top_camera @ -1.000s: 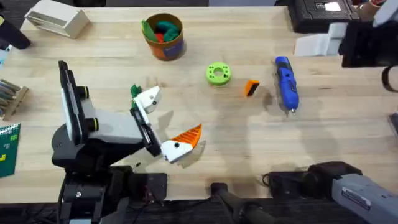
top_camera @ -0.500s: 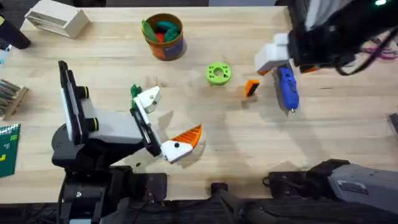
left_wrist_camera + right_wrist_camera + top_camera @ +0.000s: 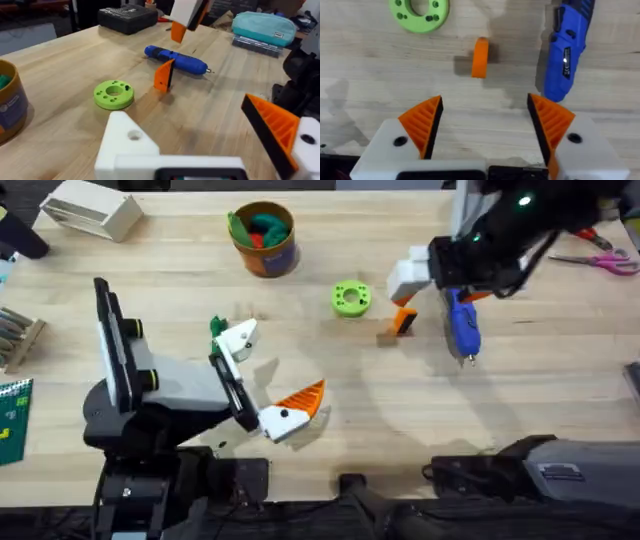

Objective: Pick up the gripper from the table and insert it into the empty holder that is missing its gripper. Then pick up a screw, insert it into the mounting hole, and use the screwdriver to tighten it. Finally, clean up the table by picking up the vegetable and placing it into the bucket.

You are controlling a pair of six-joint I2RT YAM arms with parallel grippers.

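no legible writing on the bucket (image 3: 263,240) label (or the screwdriver (image 3: 461,315)).

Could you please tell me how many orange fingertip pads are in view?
4. A loose pad lies on the table between the green disc and the screwdriver; one pad sits on the left tool, whose other finger is bare; two pads sit on the right tool.

White pincer (image 3: 485,125), orange ribbed pads (image 3: 422,122)
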